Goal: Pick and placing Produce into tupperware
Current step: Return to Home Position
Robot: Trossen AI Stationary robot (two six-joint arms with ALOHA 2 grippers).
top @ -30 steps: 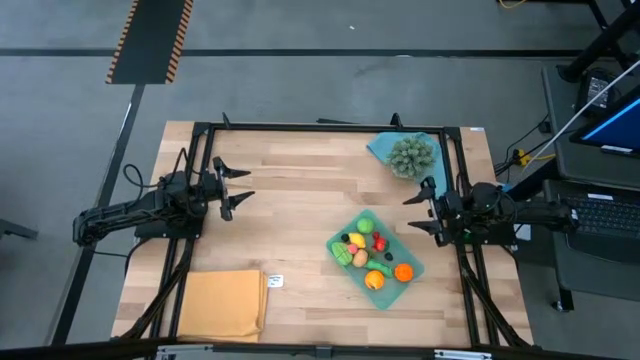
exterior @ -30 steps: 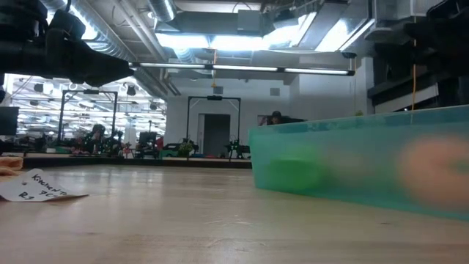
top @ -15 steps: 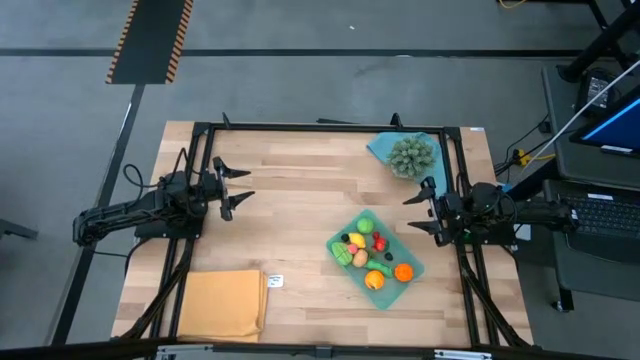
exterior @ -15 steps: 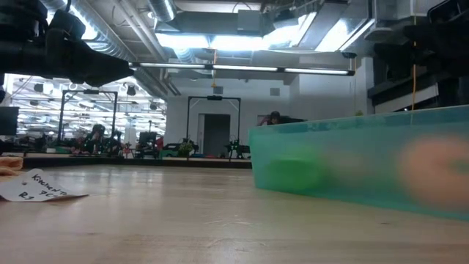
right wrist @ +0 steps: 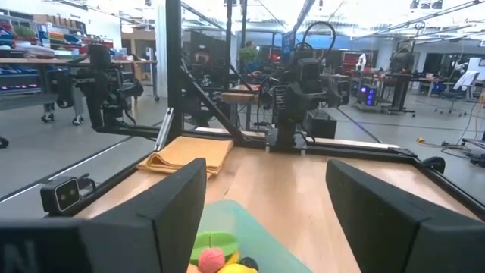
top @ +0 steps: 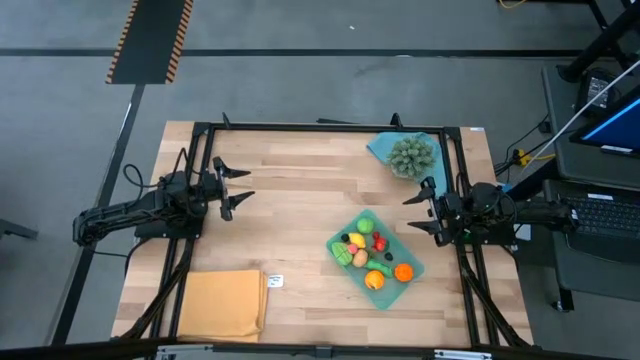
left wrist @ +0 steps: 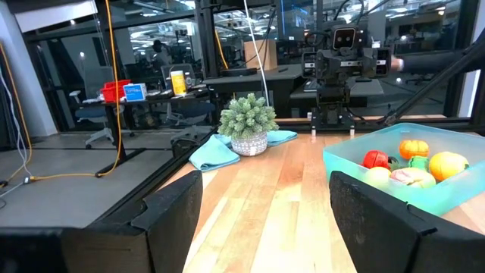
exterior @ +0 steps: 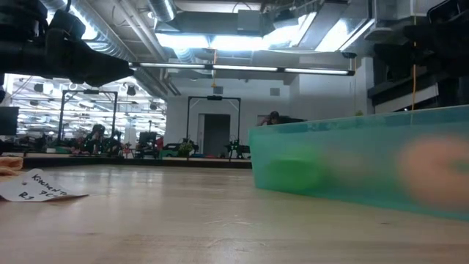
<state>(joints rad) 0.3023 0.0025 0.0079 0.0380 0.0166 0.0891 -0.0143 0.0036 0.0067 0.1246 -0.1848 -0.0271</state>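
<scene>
The teal tupperware sits right of the table's middle and holds several small produce pieces: green, yellow, red and orange. It also shows in the low view and the left wrist view. My left gripper hovers open above the table's left side, pointing level toward the right. My right gripper hovers open at the table's right side, just right of the tupperware, pointing left. Neither has anything between its fingers.
An orange-yellow cloth lies at the near left corner, a small paper tag beside it. A spiky grey-green potted plant rests on a blue cloth at the far right. Bare wood spans the middle.
</scene>
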